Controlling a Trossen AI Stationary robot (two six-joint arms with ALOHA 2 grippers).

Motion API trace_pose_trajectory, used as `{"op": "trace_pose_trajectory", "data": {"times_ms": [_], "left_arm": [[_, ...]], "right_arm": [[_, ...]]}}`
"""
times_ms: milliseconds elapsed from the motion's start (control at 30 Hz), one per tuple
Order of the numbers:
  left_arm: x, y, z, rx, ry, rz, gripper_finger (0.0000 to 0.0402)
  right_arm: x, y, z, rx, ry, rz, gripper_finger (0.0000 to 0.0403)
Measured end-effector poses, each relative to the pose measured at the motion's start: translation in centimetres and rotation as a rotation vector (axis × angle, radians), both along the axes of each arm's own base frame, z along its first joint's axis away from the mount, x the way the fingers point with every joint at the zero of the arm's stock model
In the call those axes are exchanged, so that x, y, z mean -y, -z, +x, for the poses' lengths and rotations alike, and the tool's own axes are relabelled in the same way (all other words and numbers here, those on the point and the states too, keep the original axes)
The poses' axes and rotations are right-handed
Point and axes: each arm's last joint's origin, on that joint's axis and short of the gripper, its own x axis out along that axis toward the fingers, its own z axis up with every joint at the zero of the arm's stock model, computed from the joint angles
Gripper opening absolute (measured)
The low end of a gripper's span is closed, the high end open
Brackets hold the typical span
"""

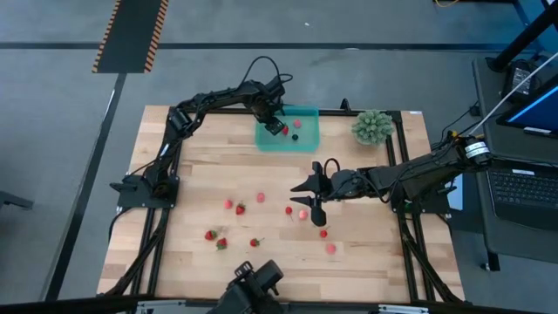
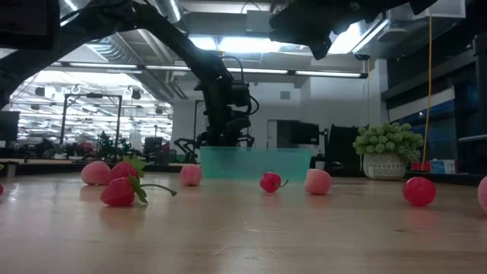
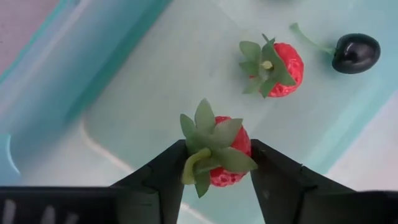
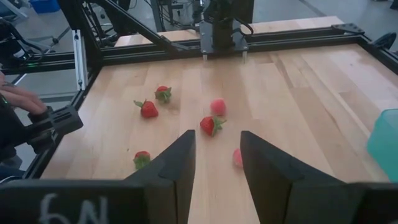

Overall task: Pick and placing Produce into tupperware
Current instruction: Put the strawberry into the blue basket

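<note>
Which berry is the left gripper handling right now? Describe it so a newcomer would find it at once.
Find the translucent teal rectangular plastic tupperware at the table's far edge, beside the spiky green plant ball. The left gripper hangs over it, a red strawberry with a green leafy top between its fingers. Unlike the other strawberry and the dark berry, it is not lying loose.

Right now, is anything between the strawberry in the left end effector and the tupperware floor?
Nothing visible. The left end effector holds the strawberry directly over bare floor of the tupperware. Another strawberry and a dark berry lie off to one side.
</note>
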Motion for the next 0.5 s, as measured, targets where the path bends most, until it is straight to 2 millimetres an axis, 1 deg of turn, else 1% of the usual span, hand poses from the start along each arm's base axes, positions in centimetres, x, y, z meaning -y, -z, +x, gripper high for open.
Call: {"op": "trace_pose_trajectory", "data": {"times_ms": [200,333,400,500], "left_arm": [[0.0,0.0,-0.1,-0.008,0.000,-0.006,0.0211],[0.1,0.0,-0.1,-0.013,-0.001,-0.011,0.0230],[0.4,-0.6,-0.5,-0.026,0.003,-0.021,0.0233],[0.9,-2.6,-0.9,-0.012,0.029,-0.007,0.0232]], "right_arm": [[0.0,0.0,0.0,-0.001,0.009,0.024,0.0129],[0.0,0.0,0.0,-0.002,0.008,0.023,0.0129],[0.0,0.0,0.0,-0.002,0.008,0.023,0.0129],[0.0,0.0,0.0,-0.002,0.008,0.022,0.0129]]}}
